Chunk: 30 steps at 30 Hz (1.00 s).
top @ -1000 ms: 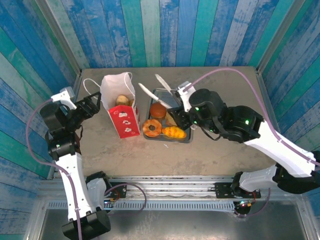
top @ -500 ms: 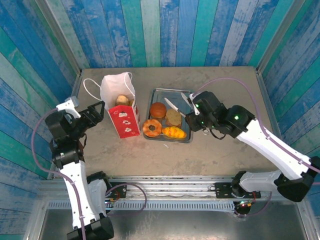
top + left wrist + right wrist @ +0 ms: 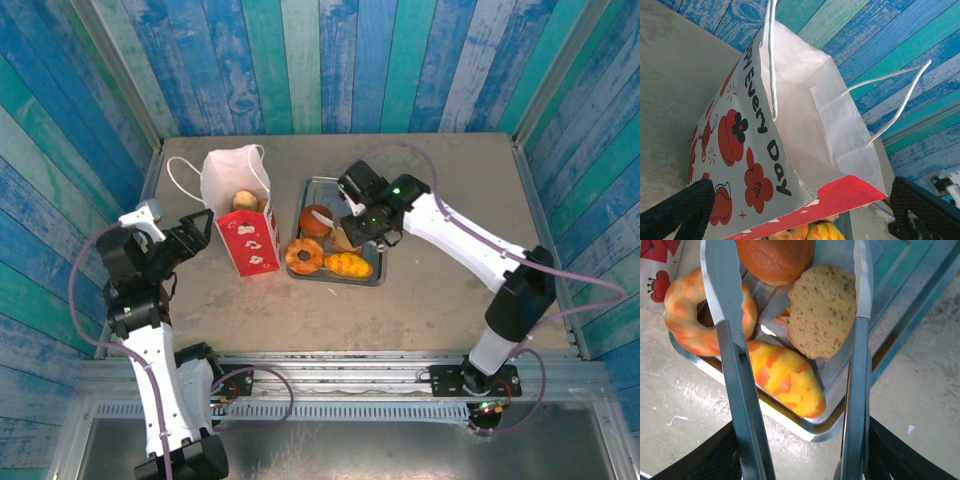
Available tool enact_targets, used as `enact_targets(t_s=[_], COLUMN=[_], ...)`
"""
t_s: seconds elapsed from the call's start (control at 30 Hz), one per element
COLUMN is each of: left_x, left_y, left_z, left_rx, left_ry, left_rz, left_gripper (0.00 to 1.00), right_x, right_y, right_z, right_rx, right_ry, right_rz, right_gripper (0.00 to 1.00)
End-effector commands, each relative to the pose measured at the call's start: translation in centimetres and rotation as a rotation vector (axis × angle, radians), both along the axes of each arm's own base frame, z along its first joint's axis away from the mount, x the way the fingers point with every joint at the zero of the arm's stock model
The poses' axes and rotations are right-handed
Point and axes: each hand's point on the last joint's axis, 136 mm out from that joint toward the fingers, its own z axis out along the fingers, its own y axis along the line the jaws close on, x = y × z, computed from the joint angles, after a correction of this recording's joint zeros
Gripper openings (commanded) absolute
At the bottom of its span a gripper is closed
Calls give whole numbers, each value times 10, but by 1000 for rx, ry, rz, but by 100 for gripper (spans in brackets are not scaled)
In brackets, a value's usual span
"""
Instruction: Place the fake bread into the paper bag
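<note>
While my right gripper [image 3: 800, 460] clamps the metal tongs [image 3: 732, 365], their blades stand apart over the tray [image 3: 812, 426], straddling the speckled flat bun [image 3: 822, 310]. Ring donut [image 3: 682, 315], oblong roll [image 3: 785, 377] and round bun [image 3: 775, 257] sit on the same tray. Left gripper [image 3: 190, 235]: jaws wide, holding nothing, just beside the paper bag [image 3: 245, 235]. The bag stands upright left of the tray, with a pale bun [image 3: 245, 200] inside.

Bright, even light; soft shadows; faint glare on the tray [image 3: 805, 426].

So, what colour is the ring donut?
The ring donut is orange mottled with pale yellow; right wrist view.
</note>
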Motion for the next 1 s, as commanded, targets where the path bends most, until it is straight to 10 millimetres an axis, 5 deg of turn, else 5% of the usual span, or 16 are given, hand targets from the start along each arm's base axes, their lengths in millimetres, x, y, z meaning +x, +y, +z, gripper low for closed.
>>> enact_targets(t_s=[0.0,0.43,0.97], left_x=[1,8,8], left_y=[0,6,6], left_z=[-3,-8,-7], left_rx=[10,23,25], left_ry=[4,23,23], left_rz=[-6,6,4], left_gripper=[94,94,94], right_x=[8,31,35], right_y=[8,27,38], right_z=[-5,-30,-50], right_rx=[-20,-42,-41], right_ry=[25,60,109], right_rz=[35,51,73], right_gripper=[60,68,69])
